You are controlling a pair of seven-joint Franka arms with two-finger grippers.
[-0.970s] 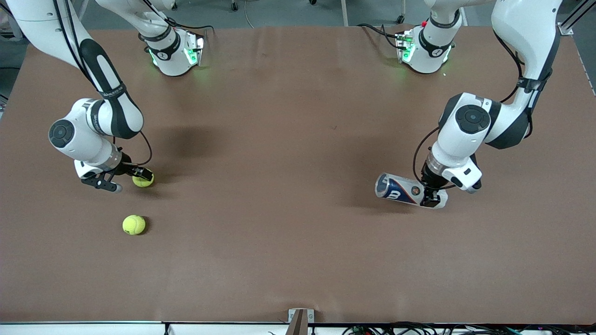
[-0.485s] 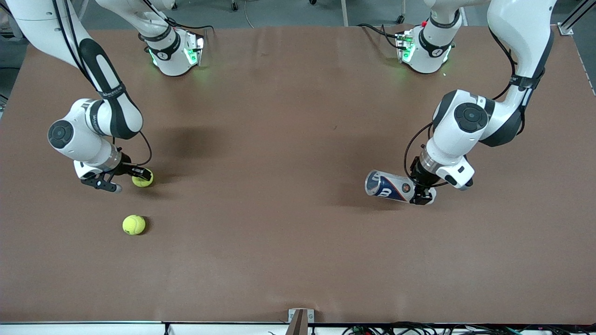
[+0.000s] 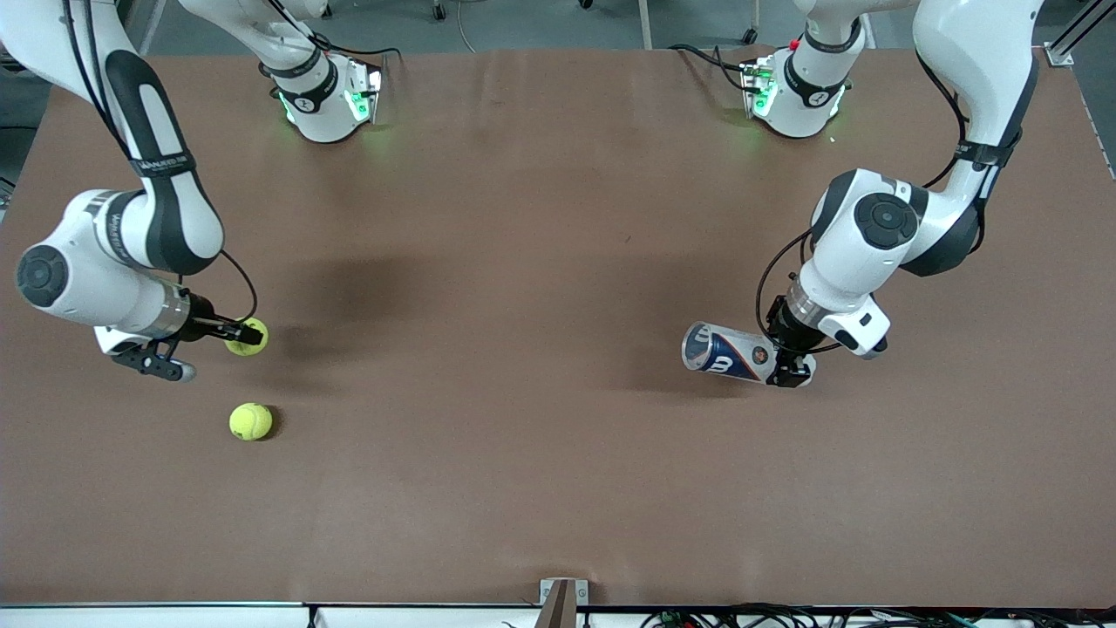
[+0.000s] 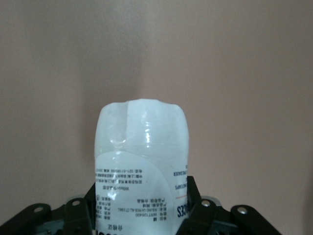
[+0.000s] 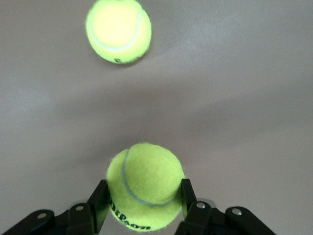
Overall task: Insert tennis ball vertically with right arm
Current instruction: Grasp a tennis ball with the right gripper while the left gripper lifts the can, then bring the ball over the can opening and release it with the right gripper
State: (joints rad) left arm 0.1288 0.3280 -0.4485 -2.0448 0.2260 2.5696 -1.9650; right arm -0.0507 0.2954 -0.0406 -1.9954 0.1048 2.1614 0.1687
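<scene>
My right gripper [image 3: 234,334] is shut on a yellow tennis ball [image 3: 248,338], held a little above the table at the right arm's end; the right wrist view shows the ball [image 5: 145,186] between the black fingers [image 5: 100,203]. A second tennis ball [image 3: 250,421] lies on the table nearer the front camera, also in the right wrist view [image 5: 118,30]. My left gripper [image 3: 789,366] is shut on the closed end of a clear tennis ball can [image 3: 728,352] with a dark blue label, held nearly level, its open mouth toward the table's middle. The left wrist view shows the can [image 4: 142,161].
The brown table [image 3: 523,262] carries only the loose ball. Both arm bases [image 3: 327,96] stand along the table's edge farthest from the front camera. A small bracket [image 3: 558,597] sits at the edge nearest that camera.
My right gripper has lifted the ball off the table and shifted toward the right arm's end. My left gripper has carried the can toward the table's middle, then held nearly still.
</scene>
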